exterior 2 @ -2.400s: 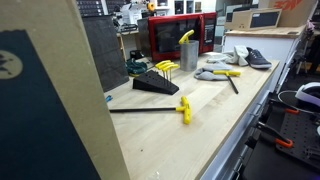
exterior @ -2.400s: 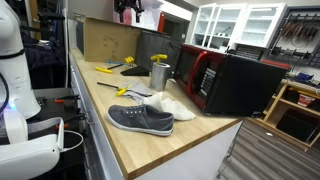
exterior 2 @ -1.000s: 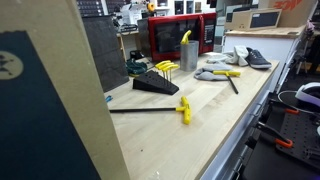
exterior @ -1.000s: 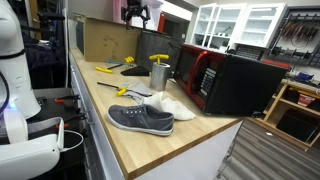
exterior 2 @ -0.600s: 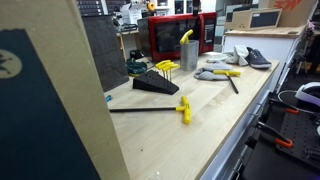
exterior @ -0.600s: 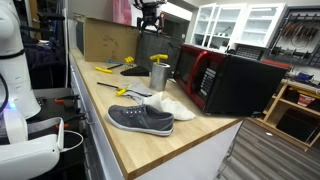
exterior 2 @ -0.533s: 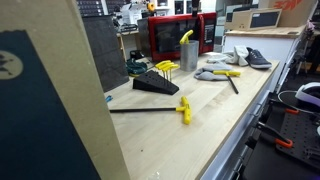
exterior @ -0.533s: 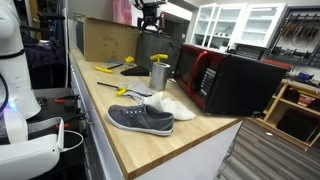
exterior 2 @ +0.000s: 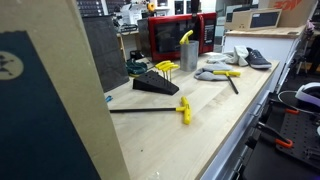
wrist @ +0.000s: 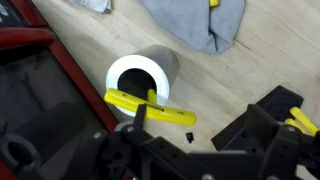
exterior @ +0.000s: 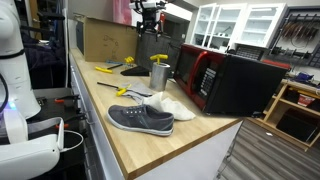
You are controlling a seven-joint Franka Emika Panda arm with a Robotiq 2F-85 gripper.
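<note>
End effector (exterior: 150,10) hangs high over the back of the wooden worktop (exterior: 130,145), its jaws spread wide with nothing between them. Below it in my wrist view stands the upright silver metal cylinder cup (wrist: 140,78), open mouth up. A yellow-handled tool (wrist: 150,106) sits in it, the handle reaching out over the rim. Beyond the cup from the end effector lies a crumpled grey cloth (wrist: 195,20), just beside it. A red-fronted black microwave (exterior: 225,80) sits close to the cup. Farther from the end effector I see a grey lace-up shoe (exterior: 140,119) in an exterior view. On the cup's opposite side is a black wedge stand of yellow hex keys (exterior 2: 157,80).
</note>
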